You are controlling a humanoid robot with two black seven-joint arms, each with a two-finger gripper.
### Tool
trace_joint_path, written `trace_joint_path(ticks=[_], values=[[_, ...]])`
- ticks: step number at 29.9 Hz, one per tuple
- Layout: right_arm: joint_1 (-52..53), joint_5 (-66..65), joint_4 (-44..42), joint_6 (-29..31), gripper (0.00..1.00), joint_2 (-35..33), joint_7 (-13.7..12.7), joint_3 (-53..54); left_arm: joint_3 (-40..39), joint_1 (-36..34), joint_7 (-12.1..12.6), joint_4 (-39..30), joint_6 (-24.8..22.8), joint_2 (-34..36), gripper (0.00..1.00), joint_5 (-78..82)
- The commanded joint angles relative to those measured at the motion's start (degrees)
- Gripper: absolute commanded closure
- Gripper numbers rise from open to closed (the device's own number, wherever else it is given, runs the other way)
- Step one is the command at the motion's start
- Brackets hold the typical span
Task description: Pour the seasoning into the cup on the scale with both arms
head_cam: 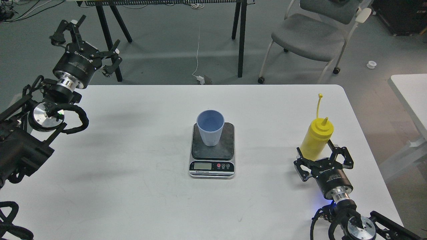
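Note:
The light blue ribbed cup (pixel 210 128) stands upright on the dark platform of the scale (pixel 212 151) at the middle of the table. The yellow seasoning bottle (pixel 317 136) is upright at the right, standing on the table, with its tethered cap sticking up. My right gripper (pixel 315 154) is open around the bottle's lower part, which hides its base. My left gripper (pixel 89 41) is open and empty, raised past the table's far left corner, far from the cup.
The white table (pixel 133 150) has a rounded far right corner near the bottle. A grey chair (pixel 308 35) and black table legs (pixel 242 36) stand on the floor beyond. A second white table (pixel 412 93) sits at the right edge.

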Motion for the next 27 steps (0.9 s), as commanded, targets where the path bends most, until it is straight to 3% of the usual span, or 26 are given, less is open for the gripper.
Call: trace_joint_path(ticks=[1,7,13,19,27], values=[[-3.8,0.0,2.0,0.0,0.01,-3.1,0.2,0.1,-0.3,0.1,-0.1,-0.6,0.1,0.0,0.01,0.0],[-8.9,0.0,6.7,0.0,0.01,-11.8,0.5,1.5,-0.5,0.3,-0.2,-1.7,0.1,0.3,0.01,0.0],[-7.7,-0.2,3.8,0.0,0.01,-20.1,0.2,8.2,-0.5,0.4,-0.2,-2.0,0.1,0.4,0.01,-0.1],[5.1,-0.3,-4.5,0.0,0.01,-21.0,0.0,12.1,-2.0,2.6,-0.3,-1.4,-1.6,0.3,0.01,-0.7],[28.3,-1.8,-25.8,0.0,0.01,-16.3,-0.6,7.0,-7.5,6.3,0.1,1.1,-1.9,0.2,0.01,-0.9]])
